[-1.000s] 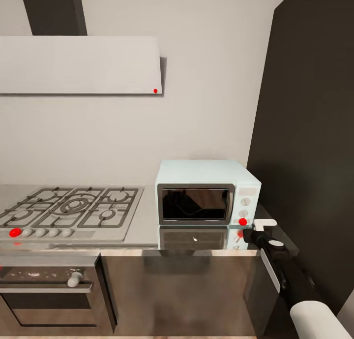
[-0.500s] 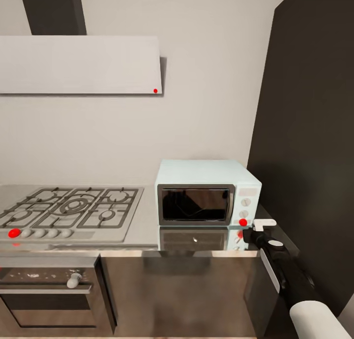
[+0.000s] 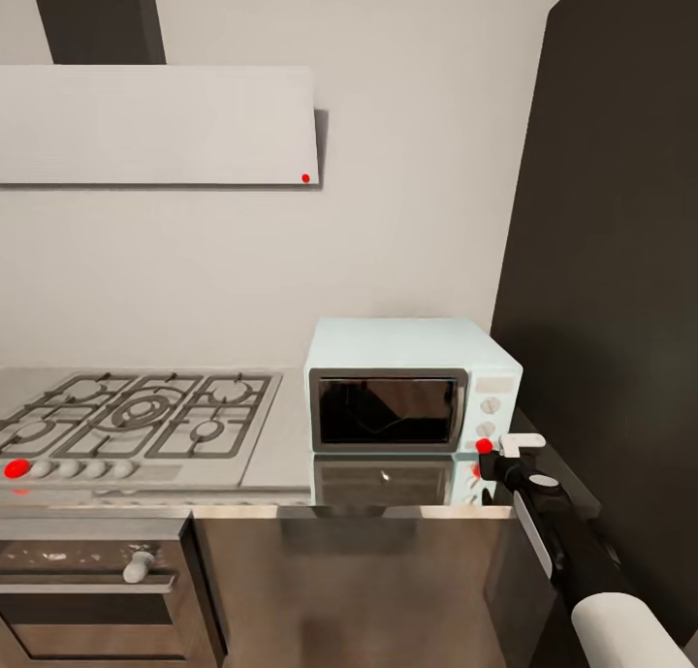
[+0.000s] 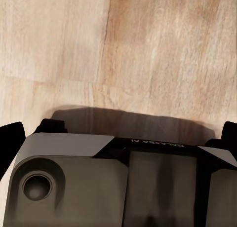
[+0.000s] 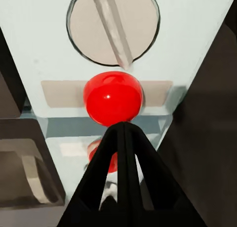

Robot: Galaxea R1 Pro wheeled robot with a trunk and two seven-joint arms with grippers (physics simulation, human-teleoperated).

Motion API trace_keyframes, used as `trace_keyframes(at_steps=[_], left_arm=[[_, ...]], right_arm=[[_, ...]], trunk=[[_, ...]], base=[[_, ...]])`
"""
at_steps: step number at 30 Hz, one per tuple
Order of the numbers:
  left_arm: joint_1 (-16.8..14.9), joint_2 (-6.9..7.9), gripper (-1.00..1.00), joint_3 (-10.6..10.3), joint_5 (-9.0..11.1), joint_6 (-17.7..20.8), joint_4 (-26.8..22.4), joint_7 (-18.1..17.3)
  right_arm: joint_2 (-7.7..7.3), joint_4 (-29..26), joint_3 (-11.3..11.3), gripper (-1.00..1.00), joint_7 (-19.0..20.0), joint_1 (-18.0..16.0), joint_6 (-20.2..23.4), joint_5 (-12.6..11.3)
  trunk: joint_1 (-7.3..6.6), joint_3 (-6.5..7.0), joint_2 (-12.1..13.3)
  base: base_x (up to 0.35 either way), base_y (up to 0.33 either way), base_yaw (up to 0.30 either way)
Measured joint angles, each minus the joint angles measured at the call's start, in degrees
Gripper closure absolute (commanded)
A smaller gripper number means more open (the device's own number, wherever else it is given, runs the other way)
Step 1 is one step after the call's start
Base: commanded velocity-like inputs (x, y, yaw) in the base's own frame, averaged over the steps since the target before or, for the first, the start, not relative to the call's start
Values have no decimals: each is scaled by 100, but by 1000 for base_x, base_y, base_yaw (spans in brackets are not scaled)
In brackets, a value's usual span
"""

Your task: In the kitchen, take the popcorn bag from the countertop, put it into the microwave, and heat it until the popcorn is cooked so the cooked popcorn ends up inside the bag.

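The pale-blue microwave stands on the grey countertop with its dark glass door closed. Low on its white panel a red button sits under two knobs. My right gripper is at that front corner. In the right wrist view the right gripper is shut, its black tips meeting against the red round button beneath a knob. My left gripper hangs over wooden floor, open, with its fingertips far apart. The popcorn bag and popcorn are hidden from view.
A steel gas hob lies left of the microwave, with a built-in oven below it and a white range hood above. A tall dark cabinet rises close on the right, beside my right arm.
The whole picture has shifted slightly, so the camera has moved. My right gripper stays shut at the microwave's red button.
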Motion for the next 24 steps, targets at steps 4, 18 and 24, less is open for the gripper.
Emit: trace_keyframes(at_steps=[4, 18, 24], left_arm=[[0, -1, -100, 0, 0, -1, 0, 0], [0, 3, -100, 0, 0, 0, 0, 0], [0, 8, -100, 0, 0, -2, 0, 0]], right_arm=[[7, 209, 5, 100, -7, 0, -8, 22], [-1, 240, 6, 100, -5, 0, -221, 15], [2, 240, 6, 100, -8, 0, -229, 21]], trunk=[[1, 0, 0], [1, 0, 0], [0, 0, 0]], base=[[10, 0, 0], [3, 0, 0], [94, 0, 0]])
